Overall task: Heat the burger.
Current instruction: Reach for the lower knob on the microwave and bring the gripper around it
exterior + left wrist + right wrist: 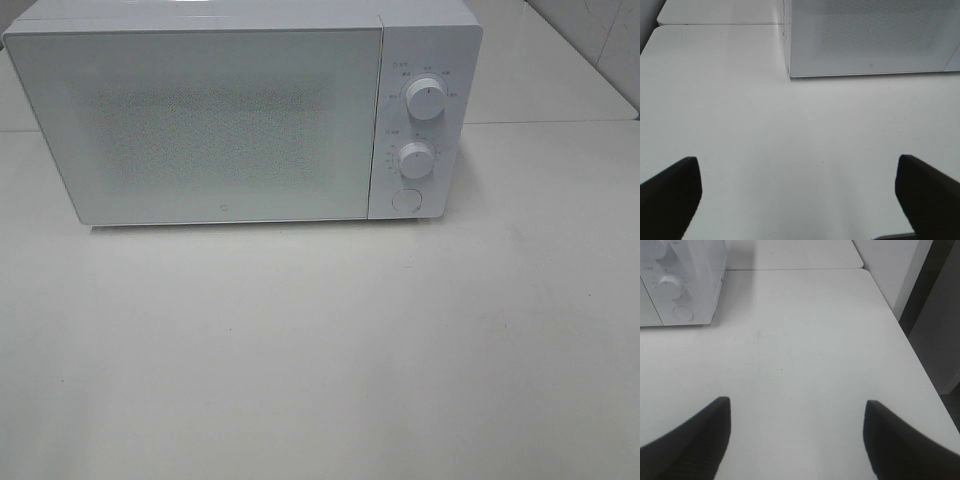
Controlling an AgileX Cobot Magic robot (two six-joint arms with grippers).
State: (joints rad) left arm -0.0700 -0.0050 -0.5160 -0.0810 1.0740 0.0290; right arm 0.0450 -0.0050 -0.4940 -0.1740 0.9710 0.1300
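Note:
The burger is out of view in all three views. A white microwave (240, 115) stands at the back of the white table with its door shut. Two round knobs (426, 100) and a round button sit on its right panel. Neither arm shows in the high view. In the left wrist view my left gripper (797, 192) is open over bare table, short of the microwave's front left corner (790, 75). In the right wrist view my right gripper (797, 432) is open and empty, over the table in front and to the right of the microwave's control panel (675, 287).
A seam (560, 123) where two table tops meet runs behind the microwave. The table's right edge (910, 340) drops off beside a dark gap and a white wall. Bare table surface (320, 350) spreads in front of the microwave.

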